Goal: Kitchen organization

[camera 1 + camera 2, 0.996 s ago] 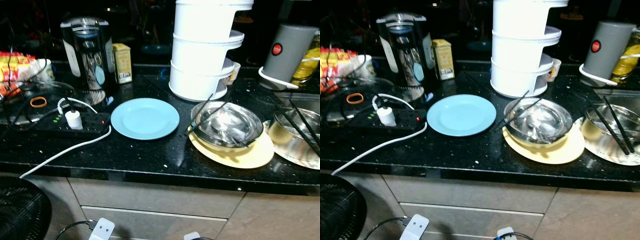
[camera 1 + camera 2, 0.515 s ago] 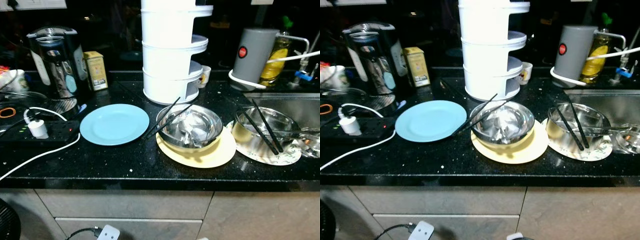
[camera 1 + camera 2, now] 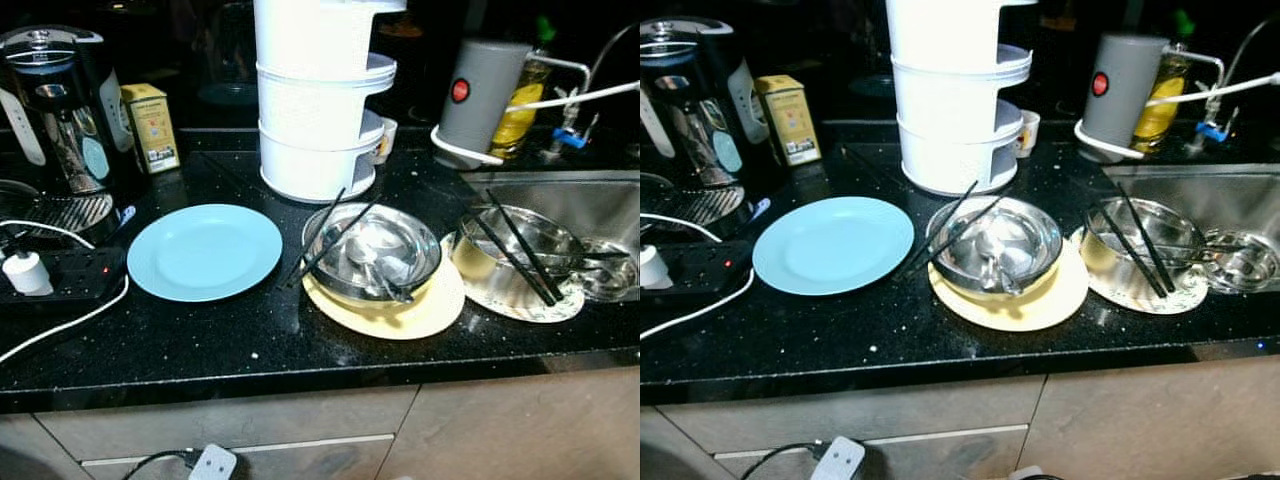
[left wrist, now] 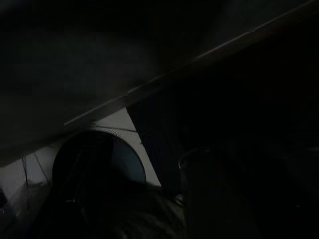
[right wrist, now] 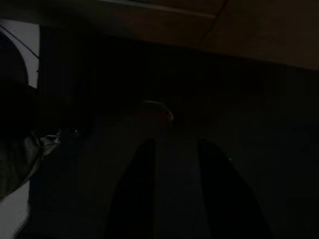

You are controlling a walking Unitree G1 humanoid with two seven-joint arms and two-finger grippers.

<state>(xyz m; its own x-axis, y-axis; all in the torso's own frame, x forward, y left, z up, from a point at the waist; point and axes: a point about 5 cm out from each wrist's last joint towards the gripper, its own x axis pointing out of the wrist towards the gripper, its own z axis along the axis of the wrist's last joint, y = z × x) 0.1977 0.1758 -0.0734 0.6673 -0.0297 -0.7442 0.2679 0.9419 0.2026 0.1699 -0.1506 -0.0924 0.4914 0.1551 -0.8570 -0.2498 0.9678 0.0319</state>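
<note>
The black tabletop (image 3: pixel 300 350) is crowded with dishes and nothing on it looks sorted yet, so the kitchen tidy-up seems to be at its very start. A blue plate (image 3: pixel 204 251) lies bare on the left-centre of the tabletop, just beside a yellow plate (image 3: pixel 400 312) that carries a steel bowl (image 3: pixel 372 250) with a spoon (image 3: pixel 372 265) inside and a pair of black chopsticks (image 3: pixel 322 240) propped across its rim toward the blue plate. To the right, at the edge of the sink (image 3: pixel 590 200), a second steel bowl (image 3: pixel 505 245) sits on a patterned plate (image 3: pixel 545 305) with another pair of chopsticks (image 3: pixel 520 250) laid over it, and a small steel dish (image 3: pixel 600 275) lies just beyond. Behind them stands a tall white tiered container (image 3: pixel 315 100), a grey canister (image 3: pixel 475 95), a small yellow box (image 3: pixel 150 125) and an electric kettle (image 3: pixel 55 100); a power strip (image 3: pixel 60 275) with a white plug (image 3: pixel 22 272) sits at the far left. Both wrist views are very dark, with the arms apparently hanging low, and I cannot tell how either gripper's fingers stand. Judging by this, all the stacking, clearing and moving of dishes toward the sink is still left to do.
</note>
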